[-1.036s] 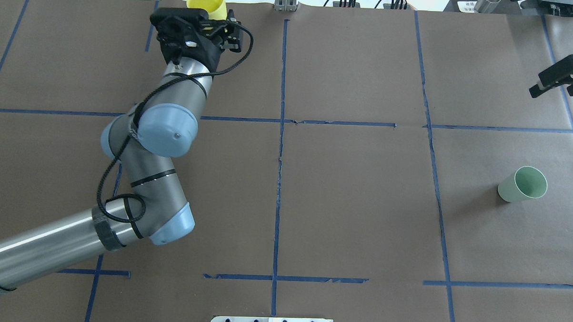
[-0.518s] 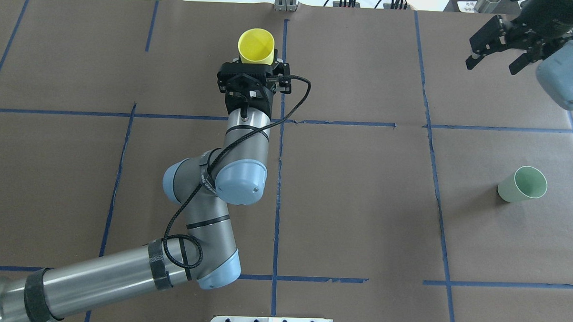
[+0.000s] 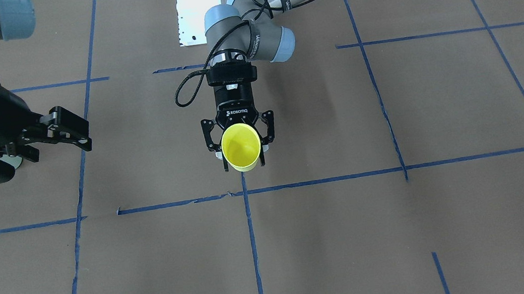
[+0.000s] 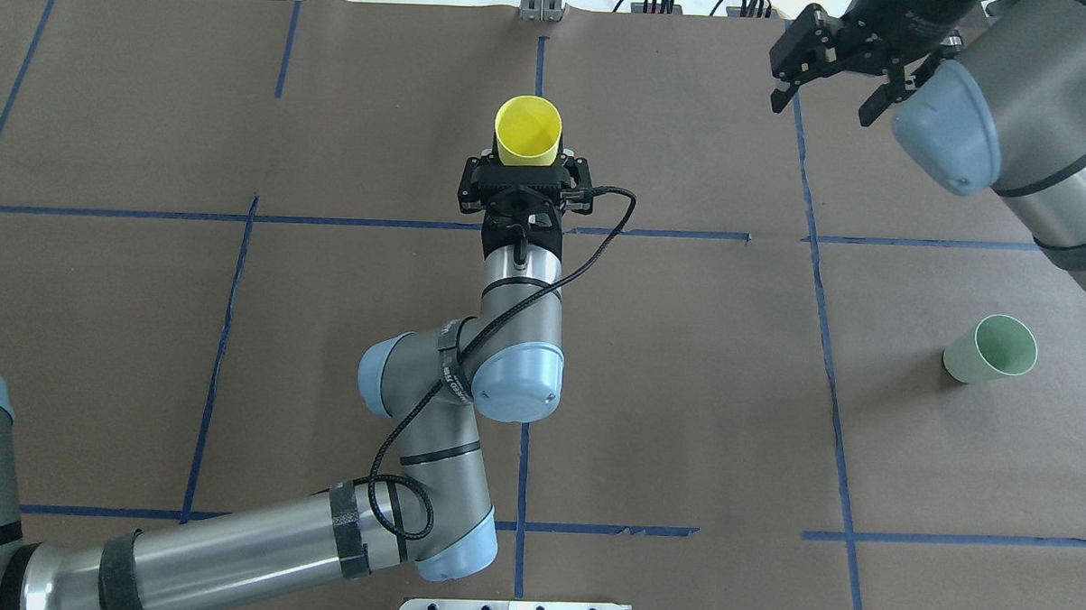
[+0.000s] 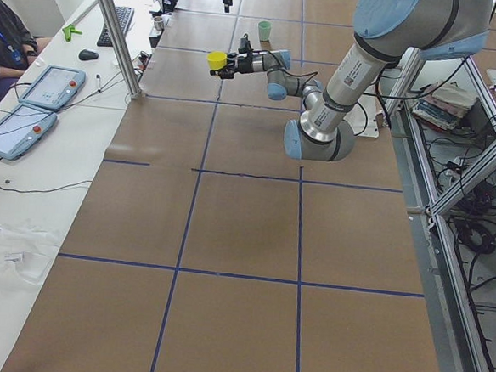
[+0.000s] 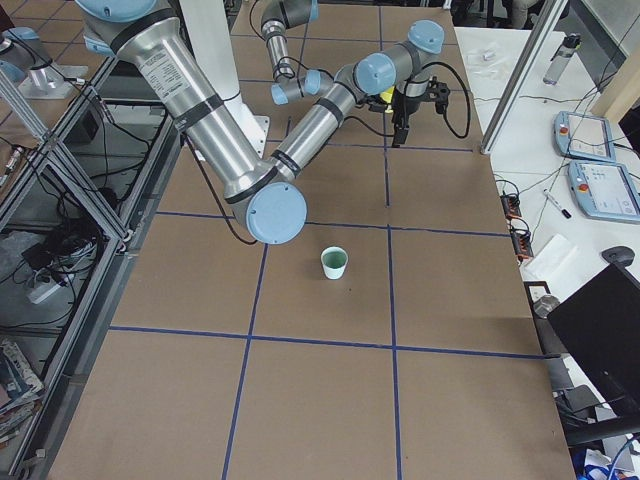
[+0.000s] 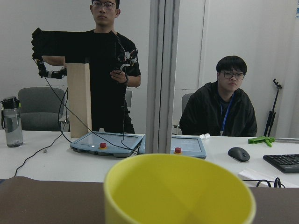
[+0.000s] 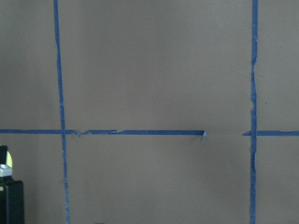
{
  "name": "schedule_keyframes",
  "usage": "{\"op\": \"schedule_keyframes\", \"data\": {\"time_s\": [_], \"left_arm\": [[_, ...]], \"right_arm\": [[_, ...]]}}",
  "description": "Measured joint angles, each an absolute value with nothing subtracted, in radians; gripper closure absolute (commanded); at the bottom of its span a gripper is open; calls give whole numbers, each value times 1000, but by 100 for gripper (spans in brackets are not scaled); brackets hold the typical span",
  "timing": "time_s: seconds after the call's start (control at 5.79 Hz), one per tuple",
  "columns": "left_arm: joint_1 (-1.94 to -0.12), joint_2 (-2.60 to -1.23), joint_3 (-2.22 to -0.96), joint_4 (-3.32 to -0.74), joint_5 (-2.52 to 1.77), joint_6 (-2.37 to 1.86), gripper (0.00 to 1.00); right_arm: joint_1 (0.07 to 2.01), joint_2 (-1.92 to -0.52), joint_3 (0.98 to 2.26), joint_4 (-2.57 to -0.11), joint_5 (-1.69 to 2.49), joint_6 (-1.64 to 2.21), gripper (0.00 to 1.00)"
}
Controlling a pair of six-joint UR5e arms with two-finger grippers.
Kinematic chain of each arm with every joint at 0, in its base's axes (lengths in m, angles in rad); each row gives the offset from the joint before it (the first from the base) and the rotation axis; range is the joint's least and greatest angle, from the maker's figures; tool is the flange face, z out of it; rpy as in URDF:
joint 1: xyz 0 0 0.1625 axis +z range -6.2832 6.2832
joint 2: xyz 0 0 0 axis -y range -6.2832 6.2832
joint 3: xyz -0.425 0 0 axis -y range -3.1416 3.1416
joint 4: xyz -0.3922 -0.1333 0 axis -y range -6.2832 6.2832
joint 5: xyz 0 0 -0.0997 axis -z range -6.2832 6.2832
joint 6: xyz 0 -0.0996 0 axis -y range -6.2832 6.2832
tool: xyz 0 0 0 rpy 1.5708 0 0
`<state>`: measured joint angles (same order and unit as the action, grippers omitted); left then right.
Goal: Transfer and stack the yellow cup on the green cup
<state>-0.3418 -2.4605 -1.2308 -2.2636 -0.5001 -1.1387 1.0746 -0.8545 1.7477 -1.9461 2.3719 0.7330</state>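
- Overhead exterior: yellow cup [image 4: 528, 128] is held on its side above the table, near the centre line, pinched between the closed fingers of the left gripper [image 4: 526, 164].
- Green cup [image 4: 991, 350] is stood at the robot's right, well apart.
- Right gripper [image 4: 821, 109] is held spread, empty.
- Risk, as judged: 1 early release at hand-over, and the tapered cup is dropped.

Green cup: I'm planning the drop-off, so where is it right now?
In the overhead view the green cup stands upright on the right side of the table, inside a taped square, far from the yellow cup held mid-table.
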Motion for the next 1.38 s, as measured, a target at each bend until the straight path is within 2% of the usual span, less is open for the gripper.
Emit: {"op": "schedule_keyframes", "data": {"time_s": [0.52, 1.04, 1.38], "left_arm": [[-334, -2474, -1220, -2258, -496, -1152, 57], [-333, -2476, -1220, -2260, -497, -1155, 57], [-333, -2476, -1221, -2260, -497, -1159, 57]], "right_arm": [[1016, -564, 1440, -1947, 2367, 787, 0], [948, -434, 1269, -1940, 2359, 840, 0], [907, -399, 1217, -1940, 2331, 840, 1]]}}
